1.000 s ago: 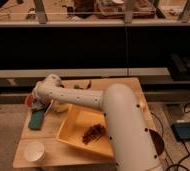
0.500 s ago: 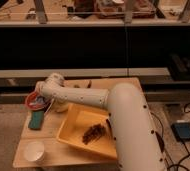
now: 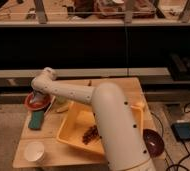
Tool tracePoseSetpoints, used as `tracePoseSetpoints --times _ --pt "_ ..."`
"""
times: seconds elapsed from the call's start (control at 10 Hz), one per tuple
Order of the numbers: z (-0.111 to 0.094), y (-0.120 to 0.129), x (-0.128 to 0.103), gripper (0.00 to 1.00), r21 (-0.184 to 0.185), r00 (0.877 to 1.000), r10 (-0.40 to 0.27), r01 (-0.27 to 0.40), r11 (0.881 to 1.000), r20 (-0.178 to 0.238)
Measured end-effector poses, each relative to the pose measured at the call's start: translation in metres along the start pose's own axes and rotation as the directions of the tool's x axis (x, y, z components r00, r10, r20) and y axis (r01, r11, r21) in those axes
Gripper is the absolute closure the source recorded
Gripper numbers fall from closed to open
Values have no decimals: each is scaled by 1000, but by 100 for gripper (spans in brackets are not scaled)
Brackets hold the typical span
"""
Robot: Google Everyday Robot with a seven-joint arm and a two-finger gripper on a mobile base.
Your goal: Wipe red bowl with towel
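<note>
Red bowl (image 3: 29, 103), claw (image 3: 38, 97) still over it

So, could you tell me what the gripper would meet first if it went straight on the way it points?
The gripper points down over the red bowl, so it would probably meet the bowl's inside first, though depth is unclear.
</note>
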Motion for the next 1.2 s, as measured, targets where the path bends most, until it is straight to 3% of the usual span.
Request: tracePoseSetpoints --times 0.4,0.5,0.9,1.2 --pt "8 -40 2 100 69 998 -63 63 996 -1" --pt "8 -58 -7 100 103 997 -82 81 991 12" --pt "4 -86 -38 100 164 989 -138 128 978 51" --pt "-3 -57 -51 100 132 993 -95 85 988 68"
